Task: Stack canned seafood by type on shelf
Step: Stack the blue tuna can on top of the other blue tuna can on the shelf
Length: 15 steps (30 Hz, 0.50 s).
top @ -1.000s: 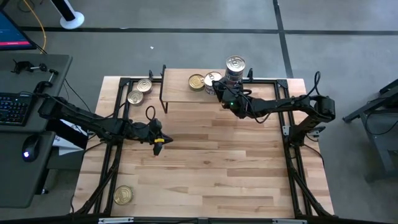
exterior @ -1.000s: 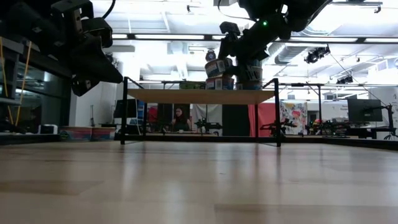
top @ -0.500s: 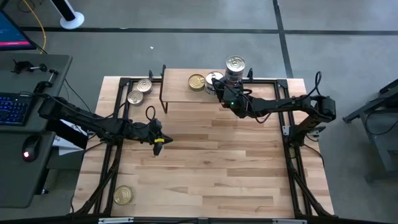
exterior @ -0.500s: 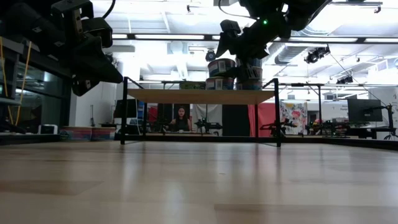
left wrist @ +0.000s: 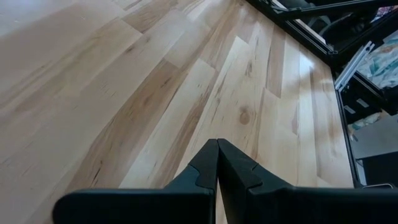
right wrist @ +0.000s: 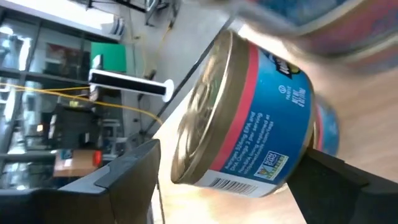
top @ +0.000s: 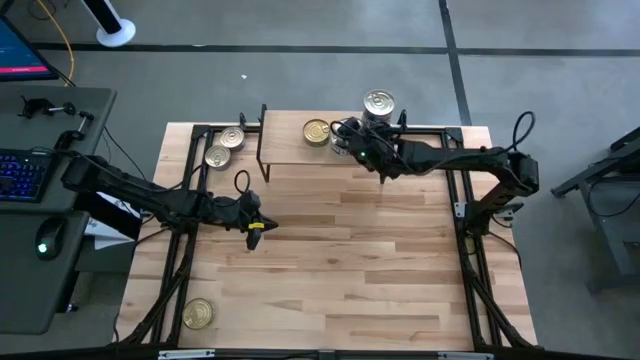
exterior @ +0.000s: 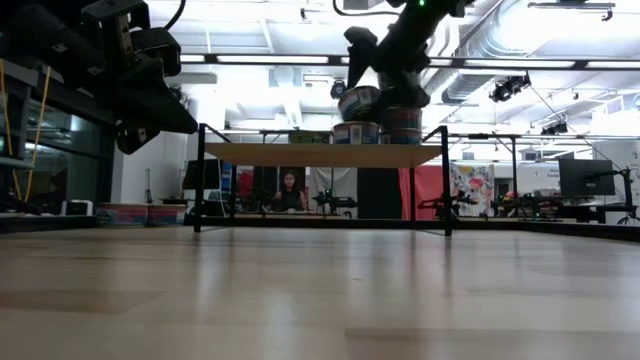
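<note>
The canned seafood nearest me is a blue-and-pink tin topping a low stack on the shelf, and my right gripper is spread wide on either side of it, pinching nothing. I judge these tins stiff, fairly heavy and slick-walled, best gripped across the round side wall. No containers here: other tins lie on the tabletop, while my left gripper hangs pressed shut.

We look down on a grey floor crossed by dark seams around the pale plank counter. A grey desk with a keyboard stands beside it. Across the room we see ceiling strip lights, a red panel and a seated person.
</note>
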Tool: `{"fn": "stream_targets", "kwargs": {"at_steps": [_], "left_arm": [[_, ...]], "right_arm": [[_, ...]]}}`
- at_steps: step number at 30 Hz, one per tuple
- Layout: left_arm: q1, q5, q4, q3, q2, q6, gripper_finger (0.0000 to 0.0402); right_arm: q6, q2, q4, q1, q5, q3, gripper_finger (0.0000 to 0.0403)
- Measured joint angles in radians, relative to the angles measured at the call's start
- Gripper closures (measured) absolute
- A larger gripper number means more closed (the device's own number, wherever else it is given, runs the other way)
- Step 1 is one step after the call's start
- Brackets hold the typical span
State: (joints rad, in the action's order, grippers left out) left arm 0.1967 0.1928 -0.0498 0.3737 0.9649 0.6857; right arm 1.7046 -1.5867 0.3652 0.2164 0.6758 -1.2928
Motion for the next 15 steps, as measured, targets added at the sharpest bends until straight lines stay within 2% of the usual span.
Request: {"fn": "stream_targets", "kwargs": {"at_steps": [5,15], "left_arm": [[0.0,0.0,0.0,0.0,0.0,-0.016,0.0402],[0.0,0.0,0.0,0.0,0.0,-0.017,0.0401]], "right_arm": [[-0.003,0.0,0.064,0.0,-0.009,-0.058,0.0088],[0.019,-0.016,0.056,-0.015,-0.062,-0.06,0.0088]]}}
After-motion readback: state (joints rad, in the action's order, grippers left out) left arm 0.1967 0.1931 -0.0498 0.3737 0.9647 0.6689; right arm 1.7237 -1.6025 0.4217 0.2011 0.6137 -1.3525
